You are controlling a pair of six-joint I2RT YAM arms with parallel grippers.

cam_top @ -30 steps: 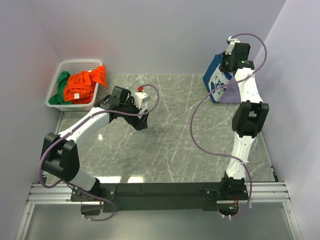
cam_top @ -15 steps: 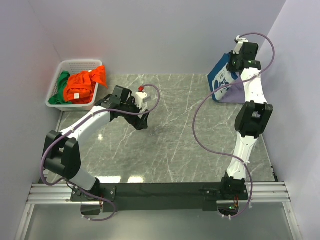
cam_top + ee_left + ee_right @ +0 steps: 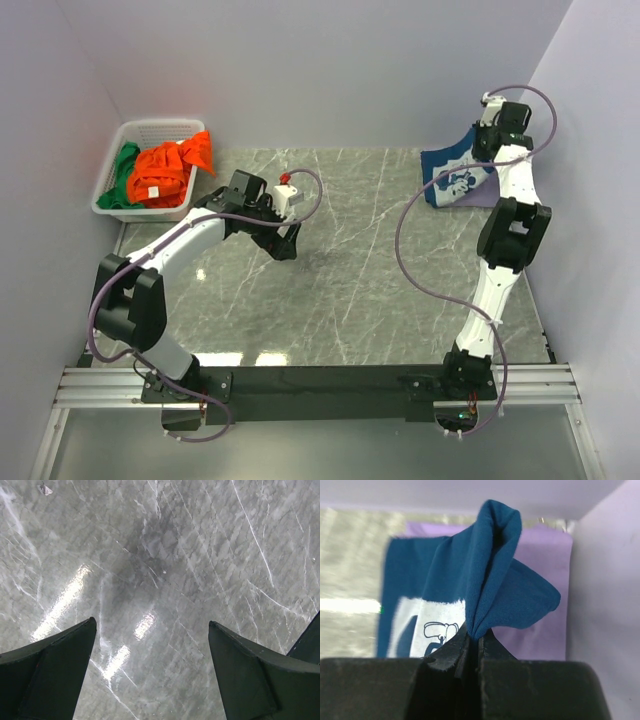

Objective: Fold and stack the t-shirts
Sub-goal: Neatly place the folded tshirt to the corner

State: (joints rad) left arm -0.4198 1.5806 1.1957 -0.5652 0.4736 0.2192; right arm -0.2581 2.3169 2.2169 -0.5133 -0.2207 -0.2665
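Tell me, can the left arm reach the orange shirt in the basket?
Probably yes. The left gripper is open and holds nothing, over bare table close to the white basket. The orange shirt lies on top of the pile, with nothing between them.

This is a robotics lab cell rather than a home or a shop. Two white-and-black arms, the left arm [image 3: 190,240] and the right arm [image 3: 505,230], are bolted to a black plate [image 3: 320,380] on an aluminium rail [image 3: 100,388] at the near edge of a grey marble-patterned table [image 3: 340,290]. Purple cables [image 3: 400,250] loop loose along them. Plain pale lilac panels [image 3: 330,70] box the table in on three sides. The only homely things are a white slotted basket [image 3: 158,124] of orange and green t-shirts [image 3: 160,175], a navy t-shirt [image 3: 455,180] and a folded purple one under it.
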